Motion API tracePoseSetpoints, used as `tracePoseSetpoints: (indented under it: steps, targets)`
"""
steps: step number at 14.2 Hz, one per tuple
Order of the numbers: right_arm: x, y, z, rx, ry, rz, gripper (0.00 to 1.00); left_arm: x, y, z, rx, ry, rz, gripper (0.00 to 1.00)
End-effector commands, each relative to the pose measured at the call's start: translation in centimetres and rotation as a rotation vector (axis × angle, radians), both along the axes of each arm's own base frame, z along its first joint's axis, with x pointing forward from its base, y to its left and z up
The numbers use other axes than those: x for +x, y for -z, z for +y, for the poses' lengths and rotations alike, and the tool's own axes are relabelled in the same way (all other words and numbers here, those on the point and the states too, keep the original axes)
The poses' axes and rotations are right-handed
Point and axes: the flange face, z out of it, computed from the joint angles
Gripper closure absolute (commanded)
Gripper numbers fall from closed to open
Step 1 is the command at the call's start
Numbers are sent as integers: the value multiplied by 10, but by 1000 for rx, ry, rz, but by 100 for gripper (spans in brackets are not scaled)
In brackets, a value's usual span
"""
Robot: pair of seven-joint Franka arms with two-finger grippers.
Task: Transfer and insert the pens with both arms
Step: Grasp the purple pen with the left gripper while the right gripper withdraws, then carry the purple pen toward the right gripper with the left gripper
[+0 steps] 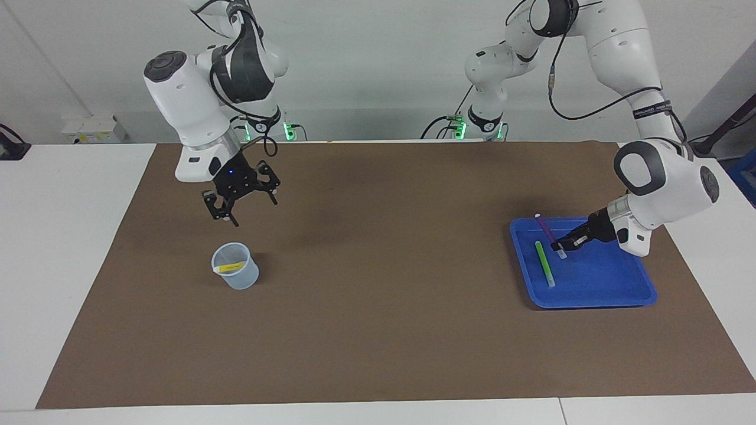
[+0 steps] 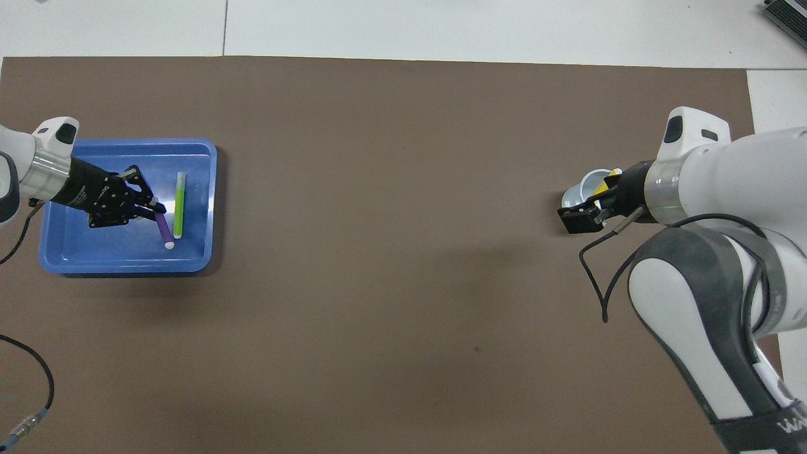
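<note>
Reaching low into the blue tray at the right of the facing view, the left end effector has its fingers closed around the purple pen, which tilts up from the tray floor; the green pen lies flat just beside it; both look light, stiff and smooth, so a pinch near the middle should keep one from swinging or slipping. At the left of that view, the yellow pen already sits in the clear cup; higher in the frame, the right end effector hangs over the brown mat with fingers spread and nothing in them. A white counter shows around the mat; a plain white wall fills the top.
</note>
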Motion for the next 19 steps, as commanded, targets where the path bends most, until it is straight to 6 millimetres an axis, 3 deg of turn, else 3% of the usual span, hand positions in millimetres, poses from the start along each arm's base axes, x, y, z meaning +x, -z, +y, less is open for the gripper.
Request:
tracePoseSetpoints:
  steps: [1,3,6,8,10,12,19]
  targets:
    - [-10,-8,28,26,42,38,0,-4,-8,-15,-42,-123,103,100]
    - [-17,-8,56,62,89,59,0,-5,-14,-24,-82,-208,162,100]
    - [-38,-15,116,149,263,125,0,-5,-20,-47,-106,-321,246,100]
    - [-55,-20,161,192,412,152,0,-4,-21,-67,-98,-378,295,100]
    - [-66,-25,190,247,594,181,0,-4,-28,-87,-111,-410,321,100]
    - [-70,-25,206,286,666,184,0,-5,-35,-104,-129,-451,355,100]
    - [-49,-19,214,475,776,187,0,-12,-64,-170,-169,-513,428,100]
